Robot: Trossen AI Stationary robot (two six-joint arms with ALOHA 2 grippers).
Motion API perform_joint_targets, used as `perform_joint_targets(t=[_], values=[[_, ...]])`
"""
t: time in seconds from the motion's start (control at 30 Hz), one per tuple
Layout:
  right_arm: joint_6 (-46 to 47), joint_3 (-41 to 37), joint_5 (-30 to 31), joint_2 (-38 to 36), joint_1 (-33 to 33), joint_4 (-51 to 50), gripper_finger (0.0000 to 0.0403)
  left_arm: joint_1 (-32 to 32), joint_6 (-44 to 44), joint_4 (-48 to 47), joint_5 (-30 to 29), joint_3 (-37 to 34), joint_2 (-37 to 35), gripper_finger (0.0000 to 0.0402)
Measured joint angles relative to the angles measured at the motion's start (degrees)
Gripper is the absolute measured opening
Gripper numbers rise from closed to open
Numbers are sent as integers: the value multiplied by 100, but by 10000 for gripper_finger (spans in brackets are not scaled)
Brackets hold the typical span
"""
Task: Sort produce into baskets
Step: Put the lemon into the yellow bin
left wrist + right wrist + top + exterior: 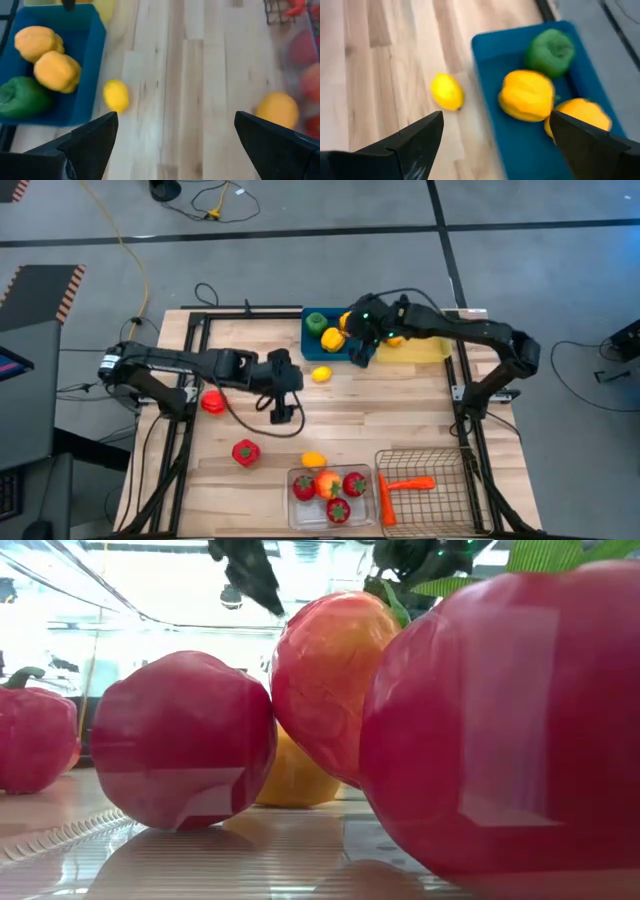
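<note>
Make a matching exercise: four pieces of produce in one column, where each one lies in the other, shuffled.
Things:
1. green pepper
2. carrot
3. lemon
4. tomato

Places:
A. bare table, beside the blue tray
B. clear bin
C. blue tray
D. wire basket

Pairs: 1-C, 2-D, 3-A, 4-B
</note>
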Motion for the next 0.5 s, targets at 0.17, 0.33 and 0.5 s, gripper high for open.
perform_joint_targets(t=[0.17,0.33,0.5], values=[[-269,2,26,458,237,88,392,569,322,1610,657,-1260,-220,387],[-632,0,24,1019,477,310,392,984,316,2734,764,-2316,-437,387],[-1123,-2,24,1473,760,651,392,1186,396,2872,720,-2724,-476,387]])
